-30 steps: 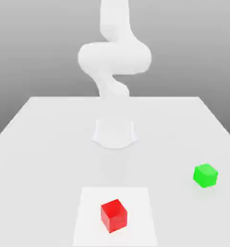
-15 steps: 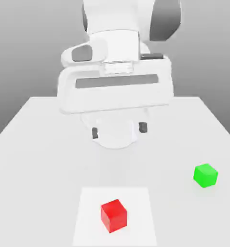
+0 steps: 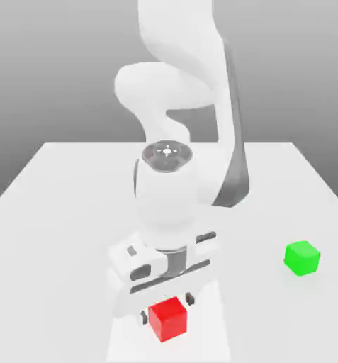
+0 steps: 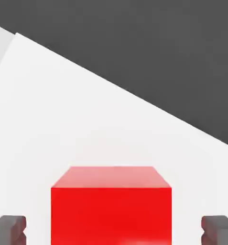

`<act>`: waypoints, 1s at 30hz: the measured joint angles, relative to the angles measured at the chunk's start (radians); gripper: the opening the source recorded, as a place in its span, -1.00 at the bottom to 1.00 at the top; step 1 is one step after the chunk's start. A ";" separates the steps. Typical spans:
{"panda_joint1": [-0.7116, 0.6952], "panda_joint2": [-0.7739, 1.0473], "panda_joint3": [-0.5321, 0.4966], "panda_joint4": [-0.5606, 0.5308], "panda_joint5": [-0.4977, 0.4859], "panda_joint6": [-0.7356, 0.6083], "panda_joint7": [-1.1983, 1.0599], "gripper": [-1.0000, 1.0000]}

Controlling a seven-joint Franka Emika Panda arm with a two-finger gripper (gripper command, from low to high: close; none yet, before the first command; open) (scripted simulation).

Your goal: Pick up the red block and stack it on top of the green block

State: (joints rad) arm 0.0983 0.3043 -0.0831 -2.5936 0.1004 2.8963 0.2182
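The red block (image 3: 167,320) sits on a paler square patch of the white table near its front edge. My gripper (image 3: 167,307) has come down over it, one dark finger on each side. In the hand view the red block (image 4: 111,206) lies between the two fingertips (image 4: 8,229), with a strip of table visible on each side, so the gripper (image 4: 114,232) is open around the block without touching it. The green block (image 3: 302,257) stands alone on the table toward the exterior view's right, well apart from the hand.
The white table (image 3: 58,213) stretches back to the arm's base. The arm's bulky links (image 3: 175,184) tower over the table's middle, behind the red block. The pale square patch (image 3: 214,333) marks the table's front.
The hand has swung forward and dropped from above the table's middle to straddle the red block. Its fingers have stayed wide apart. Both blocks stay where they were.
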 joint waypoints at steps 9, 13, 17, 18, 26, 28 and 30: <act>0.015 -0.115 -0.024 -0.018 -0.043 -0.097 0.031 -1.00; 0.097 -0.221 0.044 -0.053 -0.059 -0.169 0.045 -1.00; 0.308 -0.297 0.154 -0.100 -0.047 -0.199 0.038 -1.00; 0.364 -0.316 0.173 -0.111 -0.045 -0.205 0.037 -1.00; 0.556 -0.304 0.273 -0.167 -0.103 -0.136 0.081 -1.00; 0.560 -0.234 0.260 -0.165 -0.145 -0.069 0.111 -1.00; 0.565 -0.201 0.250 -0.164 -0.165 -0.039 0.125 1.00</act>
State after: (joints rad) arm 0.6635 0.1028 0.1669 -2.7571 -0.0646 2.8572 0.3435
